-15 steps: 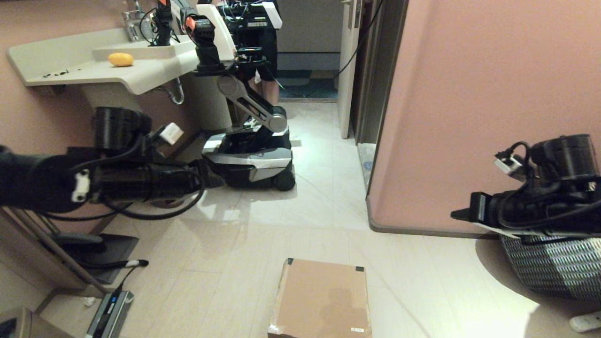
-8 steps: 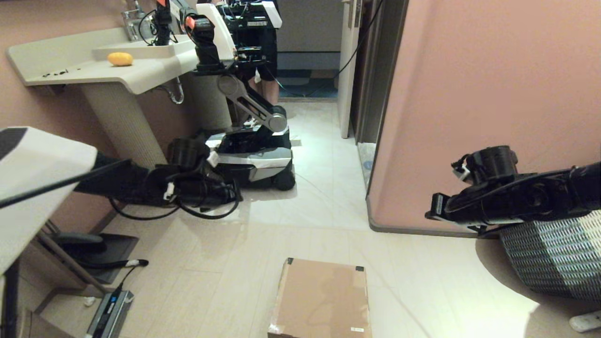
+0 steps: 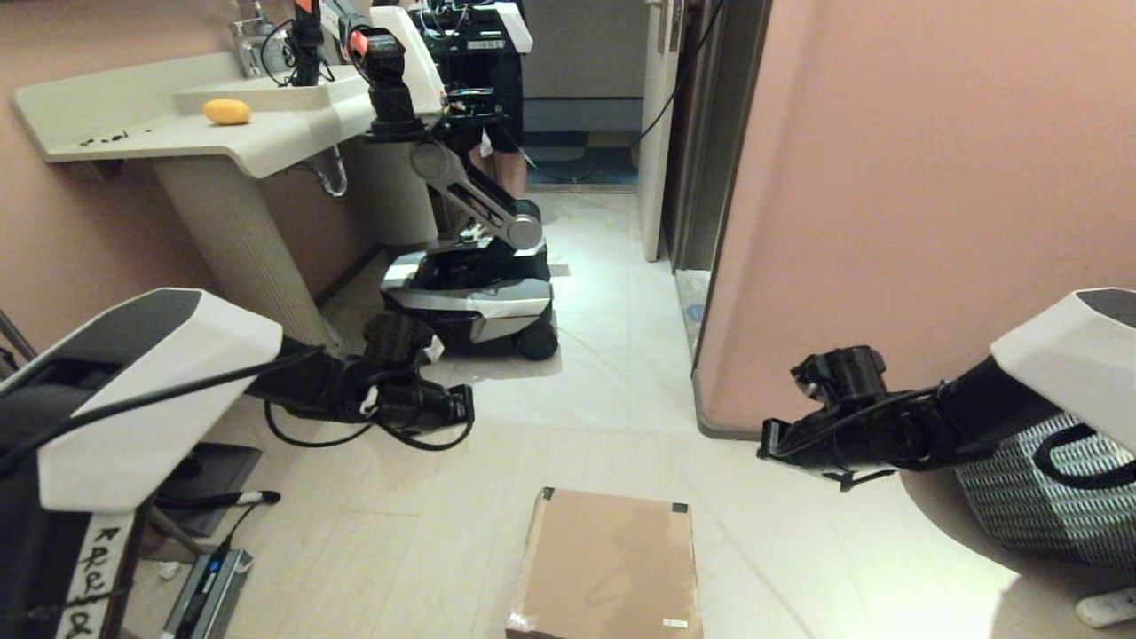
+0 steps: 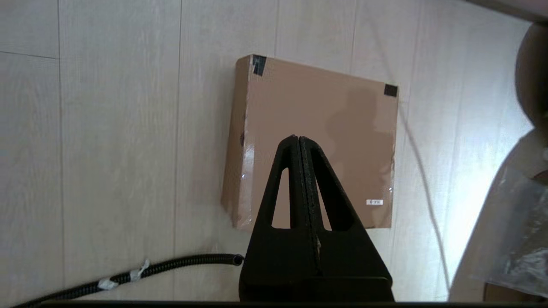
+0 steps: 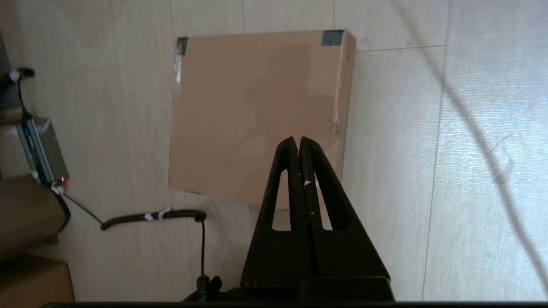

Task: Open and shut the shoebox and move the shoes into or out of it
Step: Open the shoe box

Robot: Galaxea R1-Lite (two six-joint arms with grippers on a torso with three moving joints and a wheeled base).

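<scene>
Head view shows both pinched-shut grippers, left gripper and right gripper, above the flat brown cardboard shoebox; expect stiff, probably light board, and lift your lid at its untaped front edge.

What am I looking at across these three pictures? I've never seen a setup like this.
A two-armed wheeled robot filmed by its own cameras. The head view looks down at a tiled floor where a closed brown shoebox lies; no shoes show. The left gripper and right gripper hang above the floor on either side, touching nothing. The other two pictures come from cameras on each wrist, looking past shut jaws at that same box. Both hold nothing. A grey woven basket stands at right; a second robot stands by a sink counter.
</scene>
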